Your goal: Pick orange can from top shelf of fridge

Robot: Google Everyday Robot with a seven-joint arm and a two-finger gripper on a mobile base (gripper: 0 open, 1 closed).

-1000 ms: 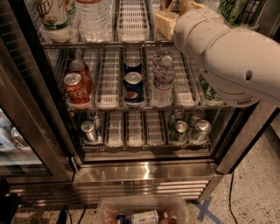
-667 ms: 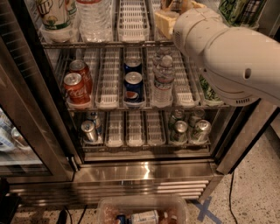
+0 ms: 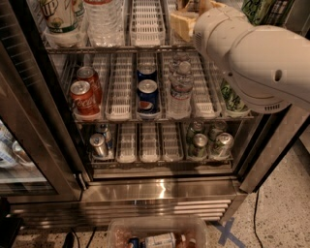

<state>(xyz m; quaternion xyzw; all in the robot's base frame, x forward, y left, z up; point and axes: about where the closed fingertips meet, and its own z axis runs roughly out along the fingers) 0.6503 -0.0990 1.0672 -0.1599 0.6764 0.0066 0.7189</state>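
Observation:
The fridge (image 3: 160, 191) stands open in front of me. The highest rack in view, the top shelf (image 3: 145, 48), holds white slotted trays, a labelled bottle (image 3: 60, 17) and a clear bottle (image 3: 102, 19). My white arm (image 3: 252, 53) reaches in from the right. The gripper (image 3: 188, 23) shows only as a tan part at the right of this shelf, mostly hidden by the arm. A coppery-brown patch at the top edge (image 3: 193, 4), right above the gripper, may be the orange can. It is cut off by the frame edge.
The middle rack holds two red Coca-Cola cans (image 3: 83, 96), two Pepsi cans (image 3: 147, 93), a water bottle (image 3: 180, 91) and a green can (image 3: 233, 100). Silver-topped cans (image 3: 99, 144) (image 3: 209, 143) stand on the lower rack. A plastic bin (image 3: 157, 235) lies on the floor. The door frame (image 3: 34, 131) is at left.

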